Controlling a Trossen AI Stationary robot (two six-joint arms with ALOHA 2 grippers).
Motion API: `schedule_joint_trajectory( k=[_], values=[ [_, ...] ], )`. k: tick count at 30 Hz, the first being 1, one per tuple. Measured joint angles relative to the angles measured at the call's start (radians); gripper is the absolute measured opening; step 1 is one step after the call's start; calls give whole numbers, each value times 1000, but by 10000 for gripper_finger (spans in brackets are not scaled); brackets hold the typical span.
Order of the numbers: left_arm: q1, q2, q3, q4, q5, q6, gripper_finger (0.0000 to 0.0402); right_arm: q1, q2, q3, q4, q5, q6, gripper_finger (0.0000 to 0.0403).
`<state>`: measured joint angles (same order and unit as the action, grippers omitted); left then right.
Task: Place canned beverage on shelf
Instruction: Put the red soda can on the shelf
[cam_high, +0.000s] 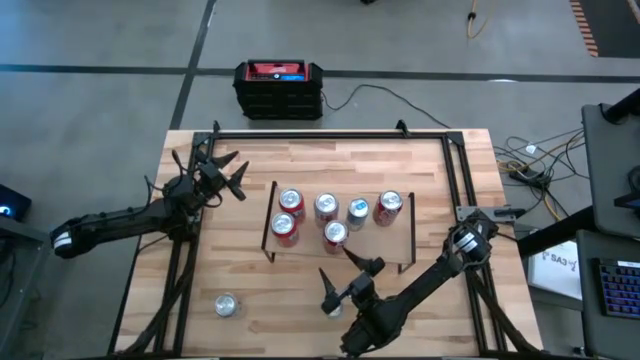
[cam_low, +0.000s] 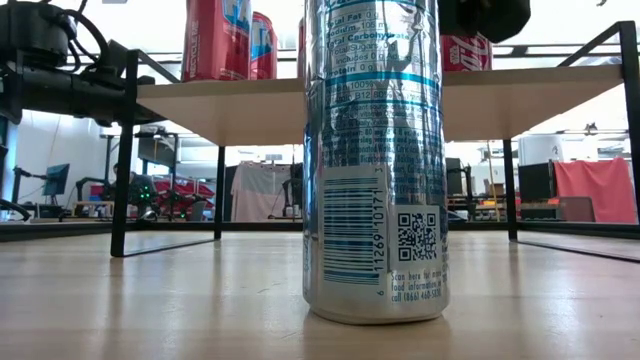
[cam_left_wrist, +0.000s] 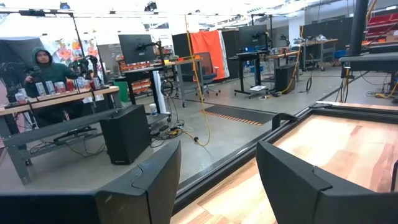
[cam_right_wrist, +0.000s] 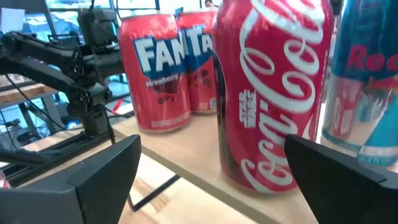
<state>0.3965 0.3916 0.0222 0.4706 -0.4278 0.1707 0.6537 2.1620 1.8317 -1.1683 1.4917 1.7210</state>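
Observation:
The shelf (cam_high: 375, 245), a light-wood board on black legs, stands mid-table with several cans upright on it. In the right wrist view a red Coca-Cola can (cam_right_wrist: 273, 93) stands by the shelf's near edge (cam_right_wrist: 186, 168), with two Fanta cans (cam_right_wrist: 155, 68) behind it and a blue-and-silver can (cam_right_wrist: 360, 74) beside it. My right gripper (cam_high: 347, 277) is open just before that edge; its fingers stand apart from the Coca-Cola can (cam_high: 335, 235) without touching it. My left gripper (cam_high: 225, 175) is open and empty at the far left. A tall silver can (cam_low: 375, 160) stands on the table.
A silver can (cam_high: 227, 305) stands on the table near the front left. A black frame rail (cam_high: 330, 133) runs along the table's far edge. A red and black box (cam_high: 279, 88) sits on the floor beyond. A person (cam_left_wrist: 46, 68) sits at a desk far off.

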Motion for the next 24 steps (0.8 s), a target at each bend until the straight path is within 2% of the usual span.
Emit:
schedule_joint_trajectory(
  k=[9, 16, 24],
  values=[
    [0, 0, 0, 0, 0, 0, 195, 5, -1, -1, -27, -3, -3, 384],
    [0, 0, 0, 0, 0, 0, 195, 7, -2, -1, -191, -6, 195, 384],
    [0, 0, 0, 0, 0, 0, 195, -34, -2, -1, -202, -6, 198, 384]
  ],
)
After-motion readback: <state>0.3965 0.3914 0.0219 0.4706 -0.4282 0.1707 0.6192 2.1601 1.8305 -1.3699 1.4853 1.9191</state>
